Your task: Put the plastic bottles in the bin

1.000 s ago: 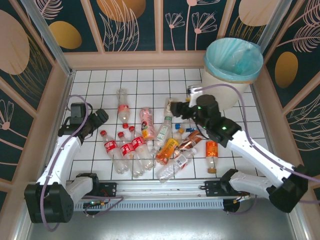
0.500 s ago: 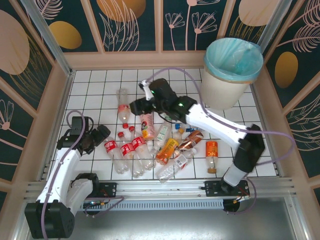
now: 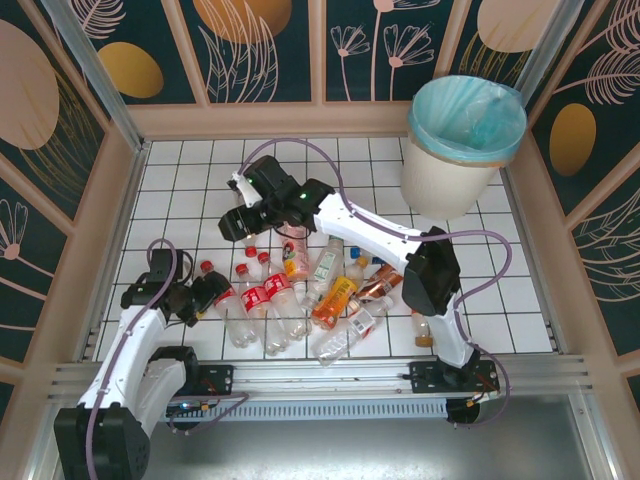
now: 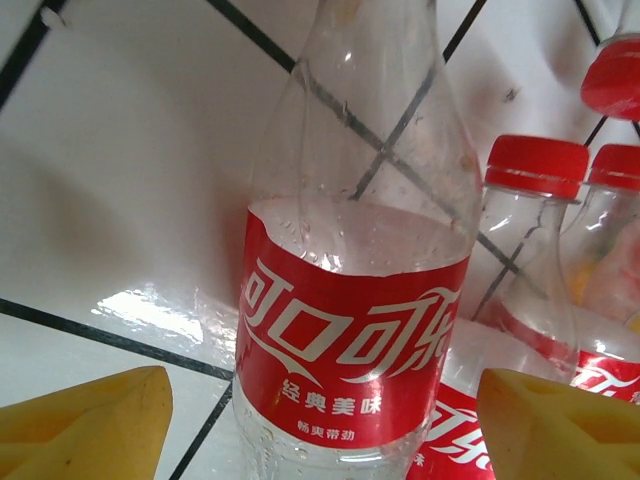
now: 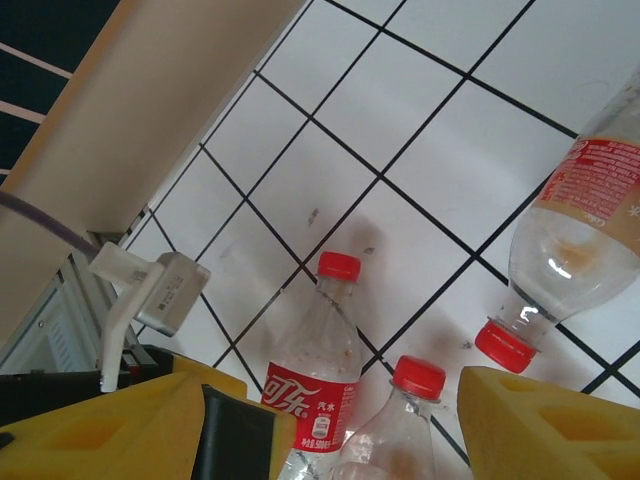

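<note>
Straddling a clear red-labelled bottle (image 4: 355, 330) on glossy white tiles (image 4: 110, 150), the left gripper (image 4: 325, 420) gapes; right gripper (image 5: 350, 430) hangs spread.

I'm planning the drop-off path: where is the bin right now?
In the top external view the bin stands upright in the far right corner of the tiled table, beyond and right of the pile of plastic bottles.
</note>
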Robot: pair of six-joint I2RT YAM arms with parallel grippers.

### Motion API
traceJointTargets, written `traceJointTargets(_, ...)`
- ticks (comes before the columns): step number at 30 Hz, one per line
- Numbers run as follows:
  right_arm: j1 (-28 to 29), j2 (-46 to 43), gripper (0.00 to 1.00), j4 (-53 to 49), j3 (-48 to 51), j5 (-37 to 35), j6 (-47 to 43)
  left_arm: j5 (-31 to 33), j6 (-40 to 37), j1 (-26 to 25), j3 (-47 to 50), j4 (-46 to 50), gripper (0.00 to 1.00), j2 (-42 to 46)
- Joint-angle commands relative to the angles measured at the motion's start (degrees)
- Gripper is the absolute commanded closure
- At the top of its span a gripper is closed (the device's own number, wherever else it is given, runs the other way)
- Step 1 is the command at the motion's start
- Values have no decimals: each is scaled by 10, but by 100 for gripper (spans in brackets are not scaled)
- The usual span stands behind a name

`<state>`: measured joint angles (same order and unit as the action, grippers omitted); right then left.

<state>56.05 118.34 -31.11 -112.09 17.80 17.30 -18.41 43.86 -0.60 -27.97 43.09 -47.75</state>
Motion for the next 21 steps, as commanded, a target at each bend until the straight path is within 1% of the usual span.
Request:
traceJointTargets(1,-2,-27,31,-1,22,4,10,-22,7,-15,8,-19,20,-14)
traceJointTargets(7,-9,-37,29,7,51,3,13,-1,19,-61,7,-41,20,-50)
traceJointTargets(8,-9,-37,29,5,51,3,12,4,20,-64,8,-41,22,-52)
traceJointTargets(12,-12,-41,28,9,61,5,11,11,25,-65,15,-49,29,-48)
traceJointTargets(16,-16,-43,28,13,64,9,11,23,32,-65,16,-48,30,-47)
traceJointTargets(17,-16,-43,28,13,64,9,10,26,34,-65,16,-49,33,-47)
traceJointTargets(19,-18,-45,28,15,67,9,10,32,39,-65,18,-51,33,-48)
traceJointTargets(21,-19,-48,28,18,71,11,10,40,43,-65,20,-51,30,-51)
